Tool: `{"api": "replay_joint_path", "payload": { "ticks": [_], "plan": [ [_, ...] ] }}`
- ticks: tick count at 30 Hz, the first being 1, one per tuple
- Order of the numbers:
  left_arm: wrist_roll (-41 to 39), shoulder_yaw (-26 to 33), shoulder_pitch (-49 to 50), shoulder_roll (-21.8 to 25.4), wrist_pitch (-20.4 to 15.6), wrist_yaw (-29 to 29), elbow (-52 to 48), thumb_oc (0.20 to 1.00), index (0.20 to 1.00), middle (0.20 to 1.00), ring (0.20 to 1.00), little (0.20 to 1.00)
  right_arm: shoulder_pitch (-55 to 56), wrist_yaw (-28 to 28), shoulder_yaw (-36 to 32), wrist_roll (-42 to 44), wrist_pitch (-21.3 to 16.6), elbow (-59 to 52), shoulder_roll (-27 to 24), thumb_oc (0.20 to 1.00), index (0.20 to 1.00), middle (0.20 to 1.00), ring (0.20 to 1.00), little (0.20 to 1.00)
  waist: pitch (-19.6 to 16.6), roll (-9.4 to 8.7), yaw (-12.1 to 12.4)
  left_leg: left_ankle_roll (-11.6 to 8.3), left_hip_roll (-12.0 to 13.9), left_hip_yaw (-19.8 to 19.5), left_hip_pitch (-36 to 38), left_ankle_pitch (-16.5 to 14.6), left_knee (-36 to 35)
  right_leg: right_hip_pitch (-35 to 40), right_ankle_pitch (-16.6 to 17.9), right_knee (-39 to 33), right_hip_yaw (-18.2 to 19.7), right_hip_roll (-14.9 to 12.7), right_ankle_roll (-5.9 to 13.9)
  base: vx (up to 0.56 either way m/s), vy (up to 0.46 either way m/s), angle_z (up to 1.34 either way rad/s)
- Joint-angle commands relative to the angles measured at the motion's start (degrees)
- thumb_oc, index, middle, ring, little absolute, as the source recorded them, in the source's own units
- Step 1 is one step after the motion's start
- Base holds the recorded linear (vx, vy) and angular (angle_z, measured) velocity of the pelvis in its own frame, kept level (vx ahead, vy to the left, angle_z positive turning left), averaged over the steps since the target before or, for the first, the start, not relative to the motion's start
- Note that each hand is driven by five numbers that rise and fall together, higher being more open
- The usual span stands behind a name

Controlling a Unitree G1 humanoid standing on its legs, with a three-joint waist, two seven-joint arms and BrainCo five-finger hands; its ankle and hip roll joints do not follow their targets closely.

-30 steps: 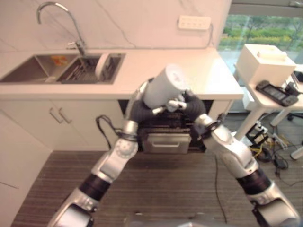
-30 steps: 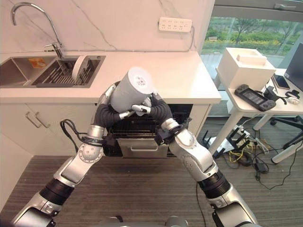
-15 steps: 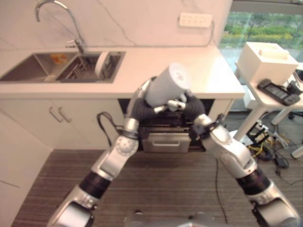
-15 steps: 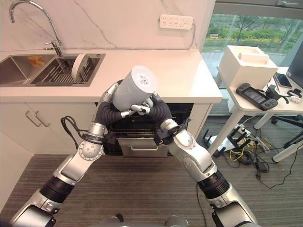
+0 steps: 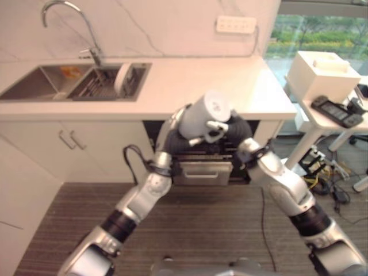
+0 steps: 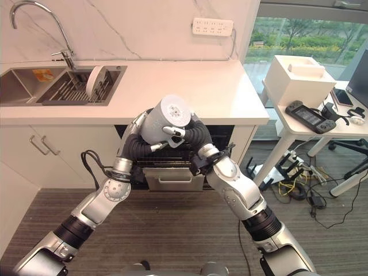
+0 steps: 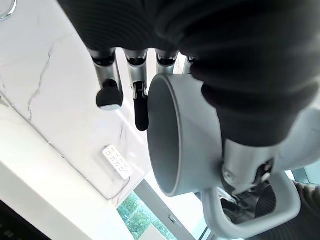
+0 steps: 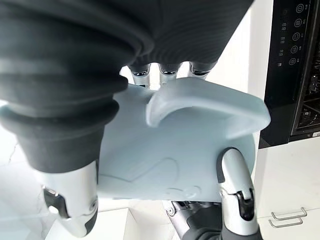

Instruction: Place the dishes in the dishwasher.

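You have the pale grey handled ceramic mug (image 6: pixel 165 119) clasped between left hand (image 7: pixel 125 75) and right hand (image 6: pixel 179 133), above the open black dishwasher (image 6: pixel 172 158); a white plate (image 6: pixel 95 80) waits in the sink rack (image 6: pixel 75 89).

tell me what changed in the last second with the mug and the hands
The mug, held between the left hand and the right hand, has come down from over the counter edge toward the open dishwasher below it. The left arm has dipped a little. Both hands keep their hold, left fingers partly curled and right fingers spread against the mug, which remains tilted with its base up. The plate in the sink rack has not moved.
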Motion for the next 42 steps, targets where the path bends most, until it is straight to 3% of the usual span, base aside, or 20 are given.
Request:
{"api": "replay_joint_path", "payload": {
  "ticks": [1, 14, 27, 28, 29, 31, 42],
  "plan": [
    [2.0, -1.5, -3.8, 1.5, -3.3, 0.2, -2.1, 0.200, 0.200, 0.200, 0.200, 0.200, -5.9, 1.6, -2.5, 0.0, -3.2, -3.6, 2.7, 1.000, 1.000, 1.000, 1.000, 1.000, -0.5, -1.38, 0.2, 0.75, 0.4, -3.0, 1.7, -9.3, 6.1, 2.5, 6.0, -6.8, 1.8, -0.6, 4.17, 0.00, 0.000, 0.00],
    [0.7, -0.9, -5.1, 1.2, -3.8, -0.4, -5.7, 0.200, 0.200, 0.200, 0.200, 0.200, -7.1, 1.4, -0.7, -1.2, -1.3, -3.1, 3.6, 1.000, 1.000, 1.000, 1.000, 1.000, -0.3, -1.78, 0.6, 0.79, 0.3, -3.4, 1.6, -9.3, 6.1, 2.5, 6.0, -6.8, 1.8, -0.6, 4.26, 0.00, 0.000, 0.00],
    [0.2, -1.4, -5.7, 1.2, -3.3, -1.1, -7.4, 0.200, 0.200, 0.200, 0.200, 0.200, -7.5, -0.5, -0.5, -1.2, -2.9, -2.7, 4.1, 1.000, 1.000, 1.000, 1.000, 1.000, 0.0, -1.78, 0.5, 0.85, 0.3, -3.4, 1.7, -9.4, 6.1, 2.4, 6.1, -6.8, 2.0, -0.5, 4.33, 0.00, 0.000, 0.00],
    [0.2, -1.4, -5.6, 1.2, -3.2, -1.4, -7.4, 0.200, 0.200, 0.200, 0.200, 0.200, -7.4, -0.8, -0.6, -1.0, -3.0, -3.0, 4.1, 0.799, 0.799, 0.799, 0.799, 0.799, 0.0, -1.76, 0.5, 0.86, 0.3, -3.4, 1.7, -9.4, 6.1, 2.4, 6.1, -6.8, 2.1, -0.5, 4.33, 0.00, 0.000, 0.00],
    [0.2, -1.4, -5.6, 1.2, -3.2, -1.5, -7.4, 0.200, 0.200, 0.200, 0.200, 0.200, -7.3, -1.0, -0.8, -1.1, -3.2, -3.1, 4.2, 0.536, 0.536, 0.536, 0.536, 0.536, 0.0, -1.72, 0.4, 0.88, 0.3, -3.3, 1.7, -9.5, 6.1, 2.4, 6.1, -6.8, 2.1, -0.5, 4.33, 0.00, 0.000, 0.00],
    [0.3, -1.9, -5.5, 1.0, -3.1, -1.6, -7.3, 0.200, 0.200, 0.200, 0.200, 0.200, -7.1, -1.8, -0.9, -1.3, -4.4, -3.3, 4.5, 0.200, 0.200, 0.200, 0.200, 0.200, 0.0, -1.66, 0.3, 0.90, 0.3, -3.3, 1.7, -9.5, 6.1, 2.3, 6.1, -6.8, 2.1, -0.5, 4.33, 0.00, 0.000, 0.00],
    [0.9, -4.2, -5.1, 0.9, -2.8, -1.7, -7.2, 0.200, 0.200, 0.200, 0.200, 0.200, -7.8, -4.9, -1.0, -4.3, -7.6, -4.1, 5.2, 0.200, 0.200, 0.200, 0.200, 0.200, 0.2, -1.30, 0.3, 1.11, 0.0, -3.3, 1.7, -9.6, 6.1, 2.1, 6.2, -6.8, 2.3, -0.5, 4.33, 0.00, 0.000, 0.00]
  ]
}}
